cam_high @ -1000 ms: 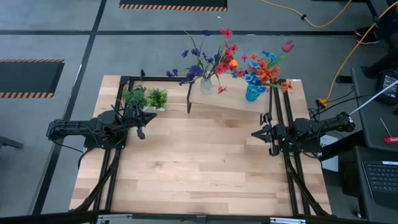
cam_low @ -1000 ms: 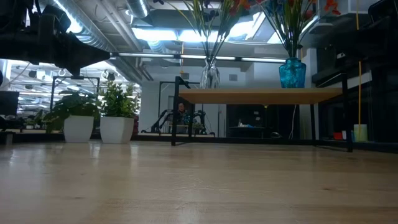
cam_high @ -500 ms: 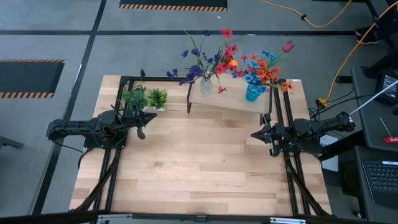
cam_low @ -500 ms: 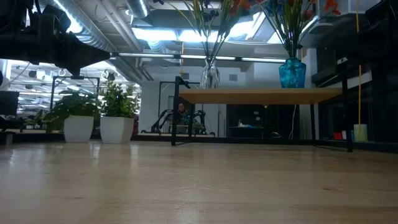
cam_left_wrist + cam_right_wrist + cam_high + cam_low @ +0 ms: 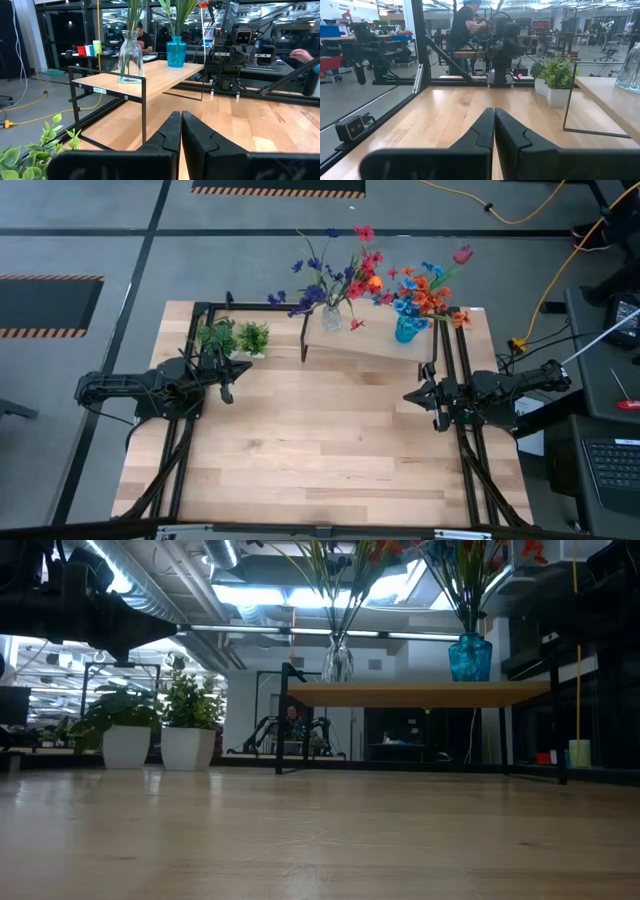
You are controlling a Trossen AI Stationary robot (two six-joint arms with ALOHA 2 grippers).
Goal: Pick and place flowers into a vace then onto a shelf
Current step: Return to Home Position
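The flowers stand in two vases on the shelf [image 5: 372, 342] at the table's far edge. A clear glass vase [image 5: 331, 317] [image 5: 129, 56] holds blue, purple and red-pink blooms [image 5: 335, 272]. A blue vase [image 5: 405, 329] [image 5: 176, 51] holds orange-red and blue blooms and a dark red bud [image 5: 462, 254]. The shelf rests on its thin black legs [image 5: 283, 720]. My left gripper [image 5: 236, 367] [image 5: 180, 131] is shut and hovers over the table's left side. My right gripper [image 5: 410, 396] [image 5: 494, 126] is shut and hovers over the right side.
Two green leafy tufts in white pots [image 5: 235, 337] [image 5: 160, 730] stand at the far left, beside my left gripper. Bare wooden tabletop [image 5: 320, 440] lies between the arms. Black frame rails [image 5: 460, 380] run along both sides. A person [image 5: 465, 30] works in the room beyond the table.
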